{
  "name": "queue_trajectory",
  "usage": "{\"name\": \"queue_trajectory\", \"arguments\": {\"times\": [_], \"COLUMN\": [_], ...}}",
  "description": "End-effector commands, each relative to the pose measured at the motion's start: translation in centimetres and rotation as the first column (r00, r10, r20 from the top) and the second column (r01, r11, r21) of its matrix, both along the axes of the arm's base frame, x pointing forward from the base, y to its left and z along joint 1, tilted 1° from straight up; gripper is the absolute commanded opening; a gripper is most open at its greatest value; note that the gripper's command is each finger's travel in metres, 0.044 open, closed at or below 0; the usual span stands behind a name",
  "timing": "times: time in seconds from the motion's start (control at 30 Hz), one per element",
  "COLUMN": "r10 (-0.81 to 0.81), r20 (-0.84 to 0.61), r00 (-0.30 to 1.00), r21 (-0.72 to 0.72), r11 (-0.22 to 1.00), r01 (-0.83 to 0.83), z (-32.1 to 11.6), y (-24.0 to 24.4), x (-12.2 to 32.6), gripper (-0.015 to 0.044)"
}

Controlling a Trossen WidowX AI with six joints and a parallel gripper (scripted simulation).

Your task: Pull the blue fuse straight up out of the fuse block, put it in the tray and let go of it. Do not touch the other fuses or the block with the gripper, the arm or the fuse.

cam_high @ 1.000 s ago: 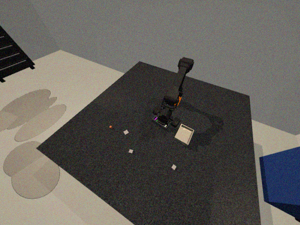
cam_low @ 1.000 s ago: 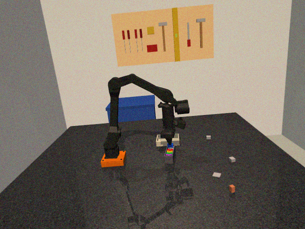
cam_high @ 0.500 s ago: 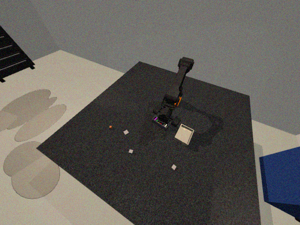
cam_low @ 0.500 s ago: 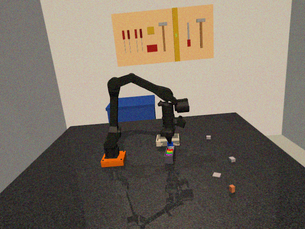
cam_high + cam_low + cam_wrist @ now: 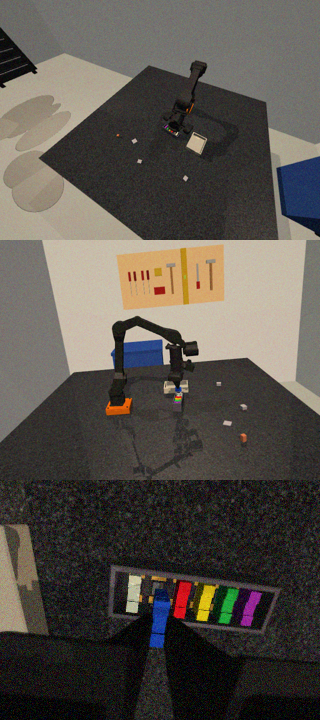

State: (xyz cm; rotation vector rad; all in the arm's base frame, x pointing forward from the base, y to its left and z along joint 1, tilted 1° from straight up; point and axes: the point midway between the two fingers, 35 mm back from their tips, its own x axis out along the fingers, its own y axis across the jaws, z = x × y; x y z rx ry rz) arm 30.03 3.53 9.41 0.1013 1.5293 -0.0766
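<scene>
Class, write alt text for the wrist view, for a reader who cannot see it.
The pincer grips the blue fuse, lifted above its empty slot in the fuse block. White, red, yellow, green and purple fuses remain seated; the tray shows at the left edge.

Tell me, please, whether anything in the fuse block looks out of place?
Yes: the blue fuse is out of line, gripped in the hand above the fuse block, leaving an empty slot between the white fuse and red fuse.
</scene>
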Motion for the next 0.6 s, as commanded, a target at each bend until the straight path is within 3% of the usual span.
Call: {"name": "queue_trajectory", "arguments": {"times": [0.0,0.37,0.57], "r10": [0.0,0.0,0.0], "r20": [0.005,0.005,0.005], "r00": [1.0,1.0,1.0], "r21": [-0.001,-0.001,0.002], "r11": [1.0,1.0,1.0], "r01": [0.0,0.0,0.0], "z": [0.7,1.9,2.0], "y": [0.0,0.0,2.9], "x": [0.1,0.0,0.4], "gripper": [0.0,0.0,0.0]}}
